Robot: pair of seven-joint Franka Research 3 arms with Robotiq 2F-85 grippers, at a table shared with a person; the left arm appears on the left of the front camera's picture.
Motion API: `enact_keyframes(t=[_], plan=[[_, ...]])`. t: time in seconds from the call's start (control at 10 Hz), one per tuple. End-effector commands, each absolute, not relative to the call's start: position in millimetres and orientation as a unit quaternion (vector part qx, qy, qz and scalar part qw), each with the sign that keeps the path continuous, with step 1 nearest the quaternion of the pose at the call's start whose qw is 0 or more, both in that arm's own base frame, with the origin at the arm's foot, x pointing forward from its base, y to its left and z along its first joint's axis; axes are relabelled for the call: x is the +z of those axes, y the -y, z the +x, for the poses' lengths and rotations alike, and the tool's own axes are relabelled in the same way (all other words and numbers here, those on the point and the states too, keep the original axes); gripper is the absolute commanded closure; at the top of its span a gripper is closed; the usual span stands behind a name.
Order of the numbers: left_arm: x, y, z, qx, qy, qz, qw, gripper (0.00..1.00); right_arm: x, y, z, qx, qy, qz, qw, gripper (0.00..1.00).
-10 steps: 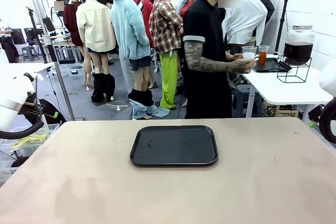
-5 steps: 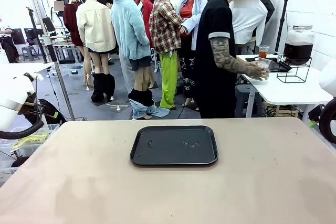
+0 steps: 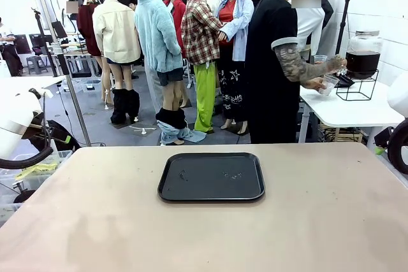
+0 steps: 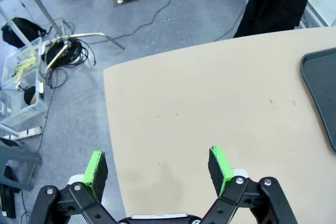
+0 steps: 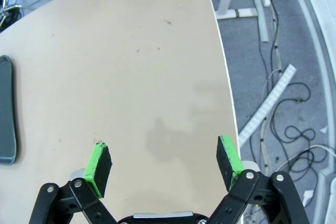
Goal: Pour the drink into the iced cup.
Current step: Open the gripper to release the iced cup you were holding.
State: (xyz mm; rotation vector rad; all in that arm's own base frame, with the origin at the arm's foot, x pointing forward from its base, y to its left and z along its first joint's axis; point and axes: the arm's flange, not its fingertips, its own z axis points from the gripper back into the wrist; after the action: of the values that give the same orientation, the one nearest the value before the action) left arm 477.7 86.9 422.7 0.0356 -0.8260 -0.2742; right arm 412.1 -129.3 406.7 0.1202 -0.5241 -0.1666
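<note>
— Where are your hands right now?

— My left gripper (image 4: 157, 169) hangs over the bare near-left part of the table (image 3: 95, 208), fingers spread wide, nothing between the green pads. My right gripper (image 5: 164, 166) is the same over the right edge: wide open and empty. I judge they are parked out at the sides to leave the middle free.

— Free for what?

— The black tray (image 3: 211, 176) sits empty in the centre of the table, probably the spot where the cups will be set.

— And the drink?

— Well away from both grippers. The dark liquid is in the glass dispenser jar (image 3: 363, 52) on a wire stand on the white side table (image 3: 357, 109) at far right. The person (image 3: 274, 74) stands there with a clear cup (image 3: 328, 83) in one hand and the other hand (image 3: 334, 64) reaching toward the jar, I'd guess to fill it.
</note>
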Motion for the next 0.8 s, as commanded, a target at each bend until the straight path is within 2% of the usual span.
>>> enact_keyframes(t=[0.0, 0.7], plan=[[419.4, -87.7, 477.6, -0.132, 0.405, 0.024, 0.904, 0.00, 405.4, 125.1, 409.3, -0.093, 0.263, 0.057, 0.959, 0.00], [419.4, -87.7, 477.6, -0.132, 0.405, 0.024, 0.904, 0.00, 405.4, 125.1, 409.3, -0.093, 0.263, 0.057, 0.959, 0.00]])
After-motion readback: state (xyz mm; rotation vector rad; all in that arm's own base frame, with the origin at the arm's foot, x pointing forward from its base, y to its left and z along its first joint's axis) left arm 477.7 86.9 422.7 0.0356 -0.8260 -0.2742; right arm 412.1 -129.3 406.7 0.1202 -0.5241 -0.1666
